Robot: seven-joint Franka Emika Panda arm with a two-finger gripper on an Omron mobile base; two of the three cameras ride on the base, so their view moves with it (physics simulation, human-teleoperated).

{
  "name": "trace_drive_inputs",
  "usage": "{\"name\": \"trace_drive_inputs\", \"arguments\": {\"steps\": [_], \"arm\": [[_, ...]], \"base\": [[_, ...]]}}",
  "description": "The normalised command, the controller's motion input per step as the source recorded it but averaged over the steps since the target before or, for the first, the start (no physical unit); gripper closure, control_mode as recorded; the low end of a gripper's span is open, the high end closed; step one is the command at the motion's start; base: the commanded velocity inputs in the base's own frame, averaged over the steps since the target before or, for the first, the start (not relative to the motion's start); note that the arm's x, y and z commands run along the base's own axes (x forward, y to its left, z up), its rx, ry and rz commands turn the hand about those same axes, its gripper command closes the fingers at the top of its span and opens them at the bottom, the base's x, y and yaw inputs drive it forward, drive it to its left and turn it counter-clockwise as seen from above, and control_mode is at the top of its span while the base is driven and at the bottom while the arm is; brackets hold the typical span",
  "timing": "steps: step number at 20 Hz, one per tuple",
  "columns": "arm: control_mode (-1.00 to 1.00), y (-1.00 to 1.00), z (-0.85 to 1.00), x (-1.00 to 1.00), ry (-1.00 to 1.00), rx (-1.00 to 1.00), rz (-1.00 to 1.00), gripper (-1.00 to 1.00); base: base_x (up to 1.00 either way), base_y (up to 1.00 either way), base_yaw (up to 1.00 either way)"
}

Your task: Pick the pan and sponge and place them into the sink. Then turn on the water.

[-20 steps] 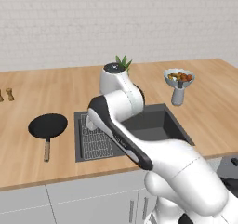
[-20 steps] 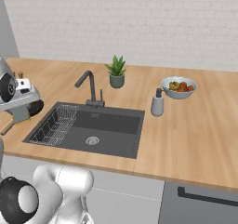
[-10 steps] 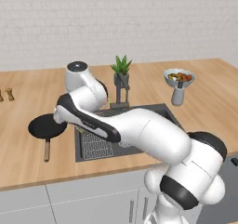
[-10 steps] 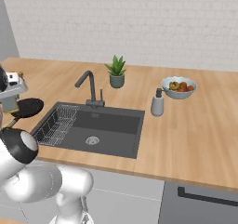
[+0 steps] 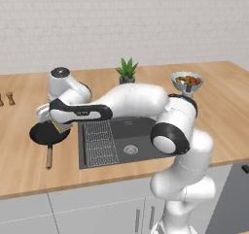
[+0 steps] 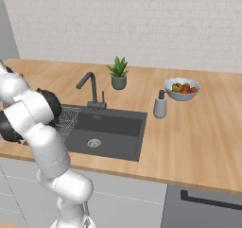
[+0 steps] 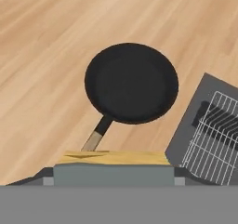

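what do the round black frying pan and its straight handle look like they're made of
Round black frying pan: probably coated metal, judging by its even matte black with no shine. Its straight handle: looks like light-brown wood, dark where it joins the pan. Rendered image, so both are guesses.

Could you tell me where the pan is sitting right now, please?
The pan lies flat on the wooden counter, just left of the sink in the left base view, its wooden handle pointing toward the counter's front edge.
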Motion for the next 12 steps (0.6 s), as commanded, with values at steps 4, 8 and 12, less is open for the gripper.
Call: {"name": "trace_drive_inputs", "arguments": {"steps": [4, 8, 12], "arm": [[-1.00, 0.56, -0.53, 0.85, 0.01, 0.03, -0.11, 1.00], [-1.00, 0.43, -0.19, 0.57, 0.02, 0.00, -0.11, 1.00], [-1.00, 0.27, 0.00, 0.34, 0.02, 0.00, -0.12, 1.00]], "base": [[0.00, 0.00, 0.00], [0.00, 0.00, 0.00], [0.00, 0.00, 0.00]]}}
